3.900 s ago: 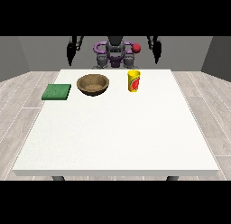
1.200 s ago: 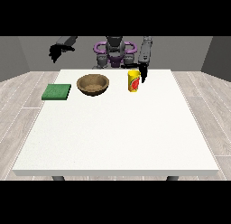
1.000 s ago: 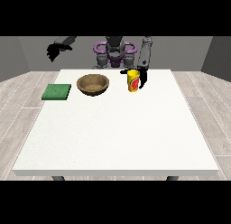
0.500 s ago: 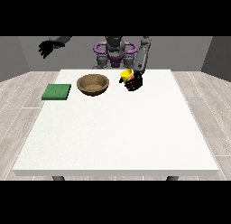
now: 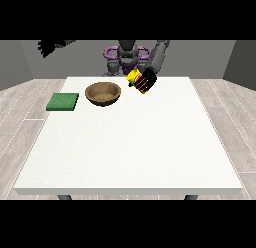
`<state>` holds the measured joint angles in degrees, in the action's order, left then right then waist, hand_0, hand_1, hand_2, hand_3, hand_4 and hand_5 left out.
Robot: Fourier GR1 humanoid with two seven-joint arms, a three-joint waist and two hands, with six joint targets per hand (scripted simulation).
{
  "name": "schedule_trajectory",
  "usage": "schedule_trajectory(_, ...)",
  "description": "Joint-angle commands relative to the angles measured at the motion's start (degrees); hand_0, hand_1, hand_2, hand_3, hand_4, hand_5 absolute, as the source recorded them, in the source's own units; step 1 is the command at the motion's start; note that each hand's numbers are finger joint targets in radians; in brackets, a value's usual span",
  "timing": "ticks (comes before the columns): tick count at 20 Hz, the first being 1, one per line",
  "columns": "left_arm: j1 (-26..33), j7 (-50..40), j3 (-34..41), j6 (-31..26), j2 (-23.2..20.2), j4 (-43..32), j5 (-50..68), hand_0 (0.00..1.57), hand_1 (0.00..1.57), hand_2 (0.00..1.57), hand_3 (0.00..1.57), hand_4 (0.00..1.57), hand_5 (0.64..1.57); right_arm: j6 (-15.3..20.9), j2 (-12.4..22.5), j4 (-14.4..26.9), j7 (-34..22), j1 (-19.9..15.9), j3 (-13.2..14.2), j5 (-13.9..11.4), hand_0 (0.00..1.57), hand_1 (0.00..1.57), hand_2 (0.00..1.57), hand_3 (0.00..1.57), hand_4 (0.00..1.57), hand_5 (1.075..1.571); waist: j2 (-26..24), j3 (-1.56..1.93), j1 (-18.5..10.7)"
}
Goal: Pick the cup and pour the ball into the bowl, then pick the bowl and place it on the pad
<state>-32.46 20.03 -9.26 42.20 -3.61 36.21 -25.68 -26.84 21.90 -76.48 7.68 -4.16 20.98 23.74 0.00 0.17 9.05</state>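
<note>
Yellow cup [image 5: 136,79] with red markings, tilted above the white bench [image 5: 130,142].
The hand at the view's right [image 5: 147,81] curls round it, just right of the brown wooden bowl [image 5: 103,93]; green square pad [image 5: 63,102] lies further left; the hand at the view's left [image 5: 48,46] hangs raised, fingers spread.

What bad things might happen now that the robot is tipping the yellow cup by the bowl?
1. The cup is held tilted to the right of the bowl, not over its middle, so the ball might land on the table and roll away.
2. The hand at the view's right is close to the bowl's rim and might bump it.
</note>
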Motion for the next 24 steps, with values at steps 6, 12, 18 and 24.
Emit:
schedule_trajectory(6,-15.19,-26.82,-14.29,-0.10,-3.59,-14.00,-25.64,1.17,1.17,1.57,1.35,1.06,1.569,4.18,-0.34,5.81,-2.27,-2.28,-0.67,-3.33,0.00,0.00,0.00,0.00,0.64,1.565,-6.54,0.17,-3.79)
schedule_trajectory(12,-19.62,-40.38,-19.37,-7.04,2.55,-16.13,-34.14,0.91,0.91,1.57,1.25,1.05,1.569,5.69,-0.76,8.24,-2.82,-2.18,-0.03,-3.73,0.00,0.00,0.00,0.00,0.64,1.562,-8.82,-0.11,-5.86)
schedule_trajectory(18,-19.67,-54.93,-27.43,-13.98,3.53,-9.47,-38.92,0.80,0.80,1.57,1.21,0.95,1.569,1.05,-0.59,11.79,0.46,-4.40,-1.22,-3.81,0.00,0.00,0.00,0.00,0.66,1.562,-7.17,-0.12,-1.00)
schedule_trajectory(24,-20.33,-60.22,-36.41,-27.49,3.59,-0.10,-42.13,0.27,0.27,1.30,1.37,0.68,1.566,1.87,-0.14,15.72,0.36,-8.98,-1.22,-4.43,0.00,0.00,0.00,0.00,0.67,1.562,-7.07,-0.11,-1.85)
